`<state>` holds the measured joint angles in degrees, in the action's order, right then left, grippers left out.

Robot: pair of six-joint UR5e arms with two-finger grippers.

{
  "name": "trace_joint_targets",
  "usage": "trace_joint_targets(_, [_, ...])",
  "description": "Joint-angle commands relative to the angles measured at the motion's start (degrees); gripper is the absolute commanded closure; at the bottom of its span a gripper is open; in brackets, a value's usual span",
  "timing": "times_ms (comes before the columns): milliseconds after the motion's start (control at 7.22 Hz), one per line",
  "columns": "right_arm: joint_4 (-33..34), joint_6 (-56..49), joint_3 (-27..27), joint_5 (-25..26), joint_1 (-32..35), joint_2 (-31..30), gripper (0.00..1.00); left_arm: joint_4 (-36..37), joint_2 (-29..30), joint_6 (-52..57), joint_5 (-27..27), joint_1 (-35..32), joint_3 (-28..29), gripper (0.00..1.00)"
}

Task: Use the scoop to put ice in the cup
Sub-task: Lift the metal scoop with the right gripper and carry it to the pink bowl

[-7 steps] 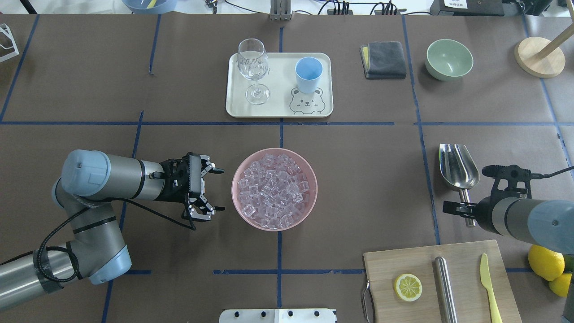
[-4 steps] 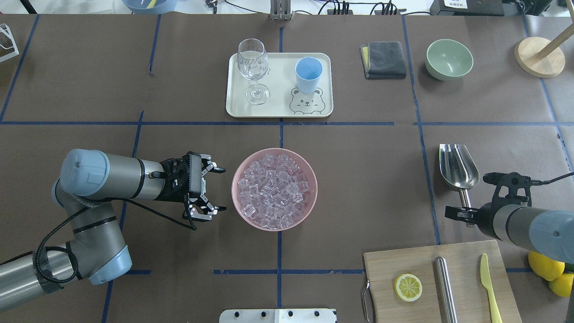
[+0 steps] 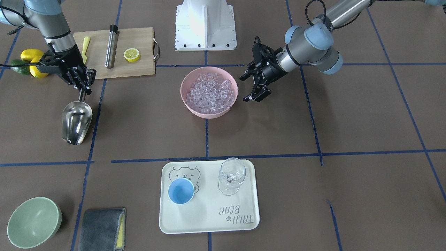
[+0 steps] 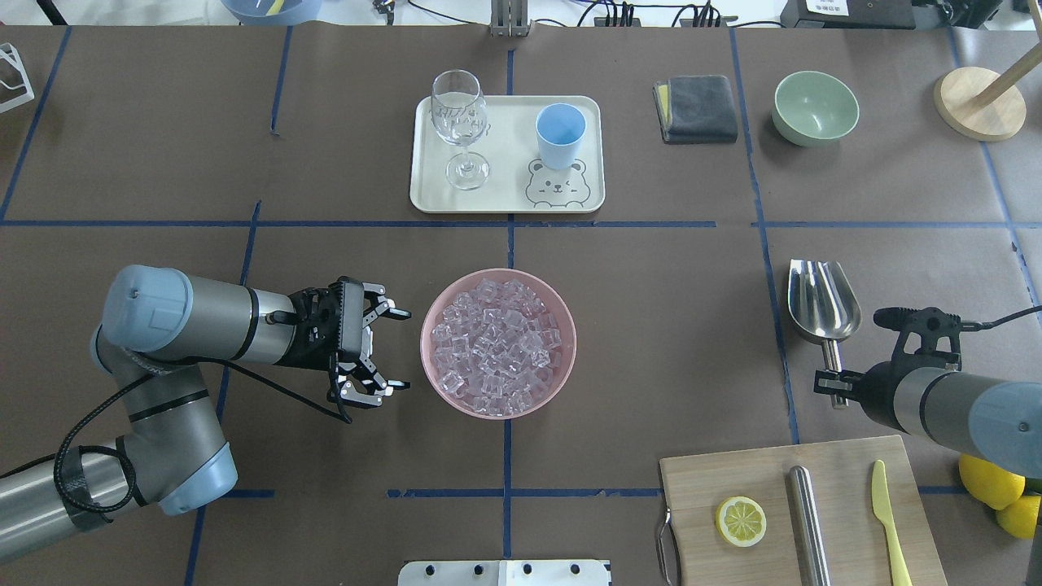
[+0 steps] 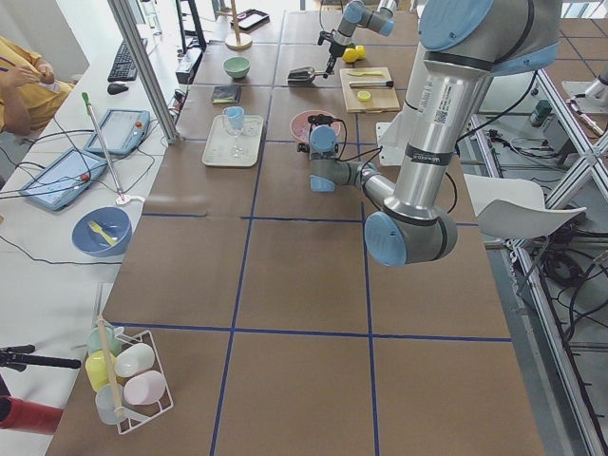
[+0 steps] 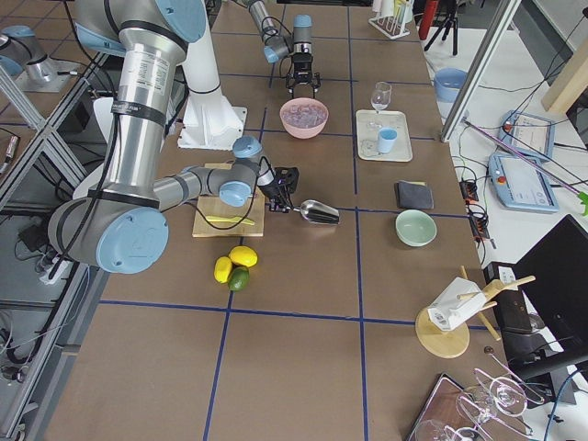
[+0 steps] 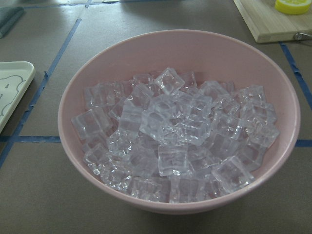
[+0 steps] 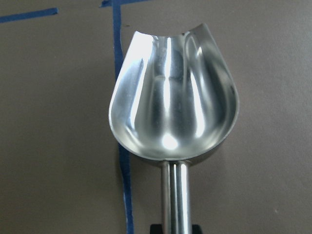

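Observation:
The ice [image 4: 496, 346] fills a pink bowl [image 4: 562, 358] at the table's middle; it also shows in the left wrist view [image 7: 175, 141]. My left gripper [image 4: 391, 346] is open and empty just left of the bowl, apart from it [image 3: 247, 88]. The light-blue cup [image 4: 560, 130] stands upright and empty on a cream tray [image 4: 427, 195] at the far middle. The steel scoop [image 4: 822, 301] lies at the right, trough pointing away. My right gripper [image 4: 832, 382] is shut on its rod handle [image 8: 174, 195]; it also shows in the front view [image 3: 83, 83].
A clear stemmed glass [image 4: 458, 114] shares the tray. A cutting board [image 4: 733, 472] with a lemon half, a steel cylinder [image 4: 807, 521] and a yellow knife lies near right. A grey cloth [image 4: 696, 106], a green bowl [image 4: 816, 106], a wooden stand [image 4: 977, 102] and lemons [image 4: 989, 480] are at right.
My right gripper's fingers have closed in on the scoop handle, and the scoop has shifted slightly left and away. My left arm has drifted a little; its gripper stays open by the bowl.

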<state>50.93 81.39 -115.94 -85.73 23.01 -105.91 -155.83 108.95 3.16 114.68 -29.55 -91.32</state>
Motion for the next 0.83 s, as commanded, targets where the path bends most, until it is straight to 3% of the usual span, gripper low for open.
trace_joint_targets(0, [0.14, -6.03, -6.27, 0.39, 1.76, -0.79, 1.0, 0.08, 0.03, 0.0, 0.19, -0.07, 0.0, 0.0])
trace_joint_targets(554, [0.84, -15.18, -14.48, -3.91, 2.74, -0.27, 1.0, 0.17, 0.12, -0.18, -0.42, 0.02, 0.35, 0.0])
trace_joint_targets(693, [0.84, -21.91, -14.67, -3.91, 1.17, -0.18, 1.0, 0.17, 0.12, -0.09, -0.33, 0.02, 0.53, 0.0])
